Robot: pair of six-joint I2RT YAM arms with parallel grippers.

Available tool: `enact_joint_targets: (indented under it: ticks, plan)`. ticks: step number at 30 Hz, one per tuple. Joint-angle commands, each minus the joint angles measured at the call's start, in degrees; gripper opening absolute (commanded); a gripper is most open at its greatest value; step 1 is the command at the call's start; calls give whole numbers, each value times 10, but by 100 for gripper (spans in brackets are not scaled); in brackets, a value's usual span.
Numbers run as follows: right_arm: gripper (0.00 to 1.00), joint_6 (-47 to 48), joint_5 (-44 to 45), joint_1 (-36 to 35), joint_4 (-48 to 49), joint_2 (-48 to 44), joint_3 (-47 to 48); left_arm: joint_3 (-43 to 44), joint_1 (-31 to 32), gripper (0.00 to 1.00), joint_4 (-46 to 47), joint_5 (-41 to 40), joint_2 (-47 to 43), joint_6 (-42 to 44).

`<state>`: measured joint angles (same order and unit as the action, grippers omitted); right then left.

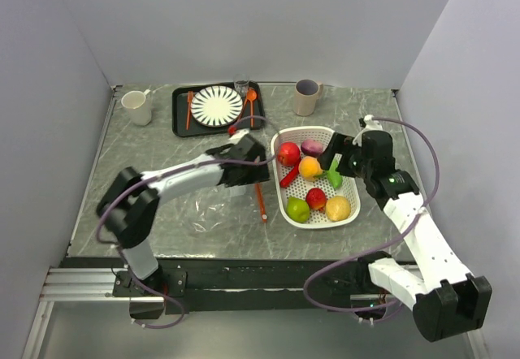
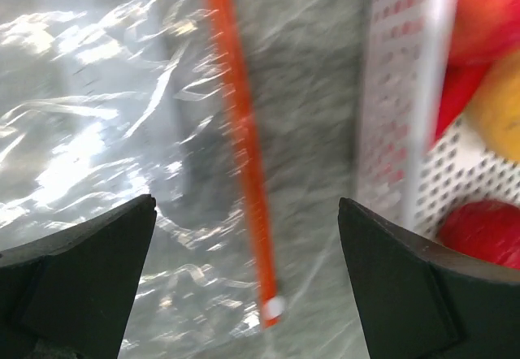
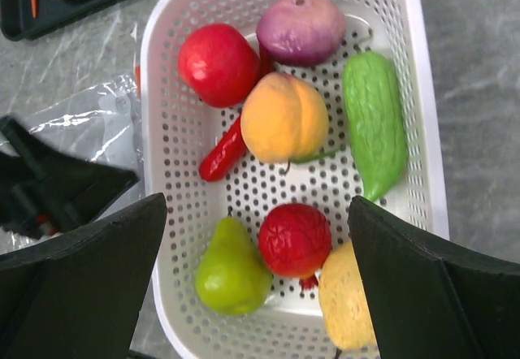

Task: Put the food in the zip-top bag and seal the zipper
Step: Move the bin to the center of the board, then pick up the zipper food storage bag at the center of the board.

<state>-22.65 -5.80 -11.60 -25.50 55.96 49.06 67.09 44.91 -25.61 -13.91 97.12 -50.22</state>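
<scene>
The food lies in a white perforated basket [image 1: 351, 187] [image 3: 162, 75]: a red apple [image 3: 218, 64], purple onion [image 3: 301, 28], orange peach [image 3: 284, 118], green cucumber [image 3: 374, 123], red chili [image 3: 221, 154], green pear [image 3: 230, 274], wrinkled red fruit [image 3: 294, 239] and yellow lemon [image 3: 345, 294]. My right gripper [image 1: 335, 162] [image 3: 257, 203] hovers open above them, holding nothing. The clear zip-top bag [image 1: 213, 205] [image 2: 89, 131] lies flat left of the basket. Its orange-red zipper [image 1: 261, 201] [image 2: 244, 148] runs beneath my open, empty left gripper [image 1: 246, 162] [image 2: 245, 203].
At the back stands a black tray [image 1: 180, 123] with a striped plate [image 1: 216, 105], an orange fork, a spoon and a small glass. A white mug [image 1: 137, 107] sits back left, a grey mug [image 1: 306, 97] back right. Grey walls enclose three sides of the table.
</scene>
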Motion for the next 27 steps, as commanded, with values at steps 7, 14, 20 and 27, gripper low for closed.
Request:
enact_joint_targets:
  ticks: [7,14,20,27]
  plan:
    - [100,-37,24,3,-63,-84,-4,167,29,99,-120,-82,120,-53]
    - [100,-42,-1,3,-29,-115,-22,87,24,99,-73,-82,55,-60]
    - [100,-41,-10,3,-36,-82,-23,82,8,91,-68,-60,77,-39]
    - [100,-35,-13,3,-46,-74,-28,118,-1,87,-57,-30,103,-20]
